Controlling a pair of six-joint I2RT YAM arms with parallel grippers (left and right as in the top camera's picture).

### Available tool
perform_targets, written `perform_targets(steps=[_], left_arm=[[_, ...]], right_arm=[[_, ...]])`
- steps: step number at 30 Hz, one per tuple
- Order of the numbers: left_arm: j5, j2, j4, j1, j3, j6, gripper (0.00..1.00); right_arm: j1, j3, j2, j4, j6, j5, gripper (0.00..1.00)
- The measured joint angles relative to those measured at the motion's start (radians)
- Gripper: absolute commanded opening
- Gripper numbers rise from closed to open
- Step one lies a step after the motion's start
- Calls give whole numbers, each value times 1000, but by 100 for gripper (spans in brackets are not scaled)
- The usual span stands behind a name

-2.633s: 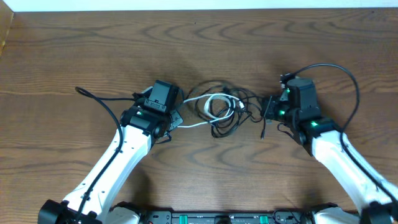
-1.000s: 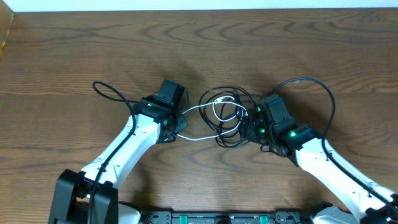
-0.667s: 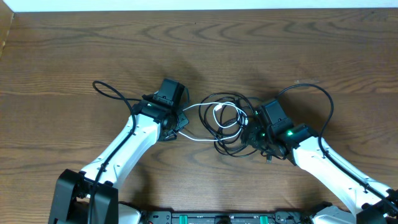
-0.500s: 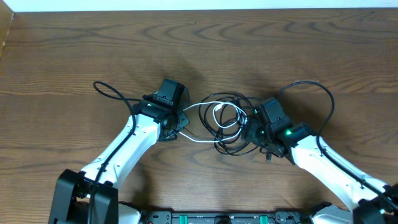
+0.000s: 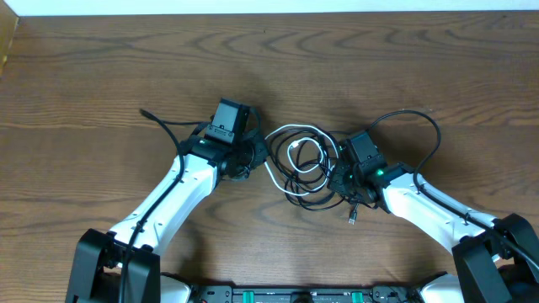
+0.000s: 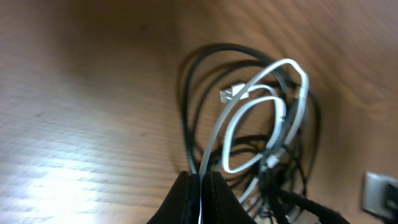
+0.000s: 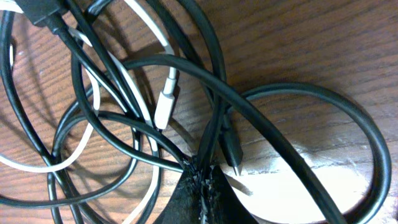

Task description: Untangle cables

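Cables (image 5: 305, 168): roundish tangle of overlapping loops at table (image 5: 101, 67) centre, between grippers. White cord (image 6: 292, 71) glossy, arcs rightward from left gripper (image 6: 200, 182), jaws pinching it. Black cords (image 7: 217, 56) thin, smooth; right gripper (image 7: 202, 177) jaws clamped on them. Table dark wood-grain.

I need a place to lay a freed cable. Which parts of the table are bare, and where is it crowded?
Bare: the wide strip of table behind the cables, and the wood in front of them between left arm and right arm. Crowded: the centre, where left gripper and right gripper pinch them.
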Motion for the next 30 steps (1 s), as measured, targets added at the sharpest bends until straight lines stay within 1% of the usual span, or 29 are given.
perform_targets(steps=[3, 5, 10, 11, 15, 17, 20, 22, 23, 24, 25, 26, 30], left_arm=[[35, -15, 11, 14, 0, 48, 8], [47, -40, 10, 32, 0, 80, 8], [68, -217, 6, 149, 0, 179, 8], [60, -269, 6, 189, 0, 196, 8], [28, -391, -10, 301, 0, 223, 8], [6, -425, -48, 339, 0, 230, 8], [-12, -430, -104, 365, 0, 234, 8], [-19, -416, -143, 367, 0, 237, 9], [-19, -408, -158, 367, 0, 237, 14], [-19, -397, -177, 367, 0, 238, 17], [-17, -383, -190, 366, 0, 240, 17], [-14, -367, -198, 365, 0, 239, 22], [19, -292, -201, 346, 0, 248, 25]], right_arm=[[-17, 0, 0, -11, -2, -6, 1], [-46, 0, 0, -57, -3, 18, 1], [-137, 5, -5, -198, 1, 143, 1], [-167, 5, -6, -218, 7, 168, 1], [-259, 5, -7, -230, 21, 217, 1], [-296, 4, -7, -225, 25, 220, 1], [-319, 3, -6, -187, 21, 186, 1], [-318, -2, -6, -121, -13, 135, 1], [-314, -3, -6, -84, -37, 100, 1], [-311, -3, -6, -59, -55, 78, 1], [-306, -3, -6, -31, -80, 53, 1], [-299, -3, -6, -11, -103, 32, 1], [-274, -3, -6, 40, -196, -12, 1]])
